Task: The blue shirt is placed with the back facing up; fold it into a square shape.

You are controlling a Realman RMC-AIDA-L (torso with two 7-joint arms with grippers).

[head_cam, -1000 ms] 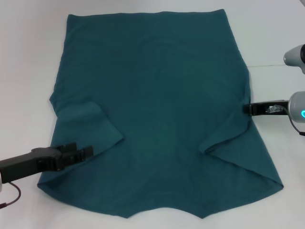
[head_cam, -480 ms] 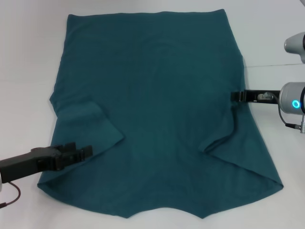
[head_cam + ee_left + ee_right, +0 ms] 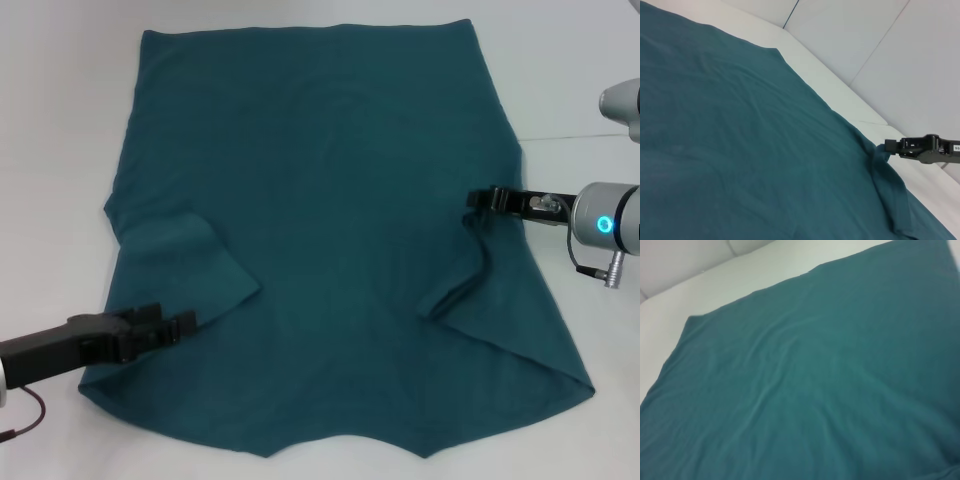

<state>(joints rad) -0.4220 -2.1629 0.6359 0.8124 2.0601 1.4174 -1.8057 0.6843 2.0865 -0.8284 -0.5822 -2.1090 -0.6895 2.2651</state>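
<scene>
Right gripper (image 3: pixel 478 199) sits at the shirt's right side edge, pinched on a bit of the cloth there; in the left wrist view the cloth bunches and rises into its closed tips (image 3: pixel 888 146), with a ridge of fabric trailing down from them. Left gripper (image 3: pixel 172 325) lies low over the near left part of the blue shirt (image 3: pixel 330 200), by the left sleeve, but it is open and has not closed on any cloth. That shirt lies spread on the white table (image 3: pixel 60 110), plain side up, hem at the far end and collar toward the robot. Both sleeves already lie turned in over the body — apart from that, no fold shows. By my reading the task is barely begun: the right sleeve, turned inward, seems about to be let go, and the left side and the lengthwise folds that make a square are all left to do.
</scene>
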